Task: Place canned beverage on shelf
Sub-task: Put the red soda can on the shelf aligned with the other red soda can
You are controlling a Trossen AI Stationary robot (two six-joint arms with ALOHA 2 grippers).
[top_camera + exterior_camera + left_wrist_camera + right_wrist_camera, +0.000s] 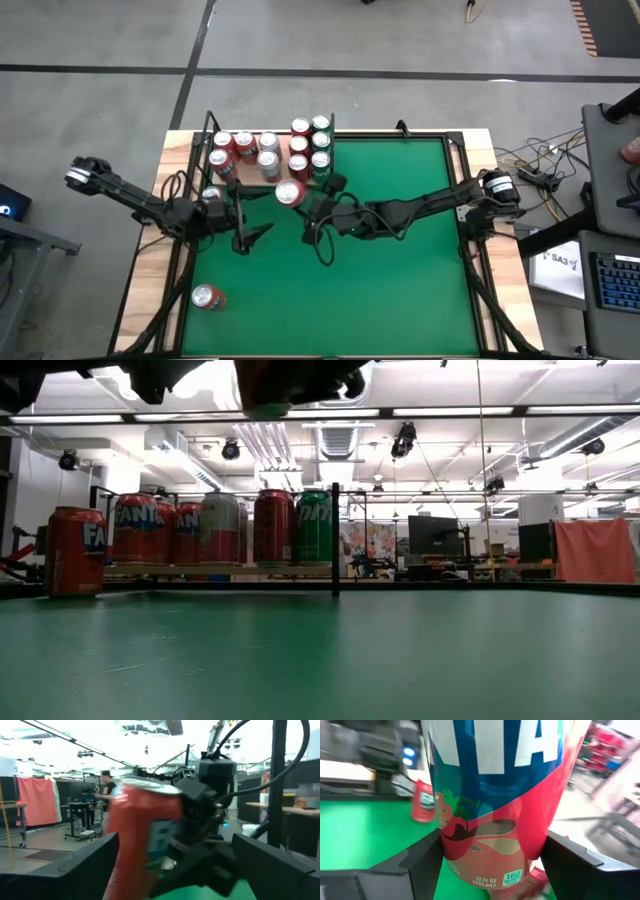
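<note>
My right gripper [296,198] is shut on a red Fanta can [289,193], held high above the green table just near of the shelf [232,178]. The can also shows in the right wrist view [490,795] and the left wrist view [142,835]. The shelf is a pale wood panel with black rods at the table's far left; several red, silver and green cans [220,525] stand on it. My left gripper [250,236] is open and empty, left of and near of the held can. My right gripper pinches the can's two opposite side walls [445,845] between its two fingers, on the can's lower half. The fingers come level from the table's right. The can stands upright in the hold, lifted clear of the table.
A red can [208,297] stands on the green felt near the table's near left corner. Another can [212,194] stands beside the left arm, just near of the shelf. The table's middle and right are bare green felt [400,290].
</note>
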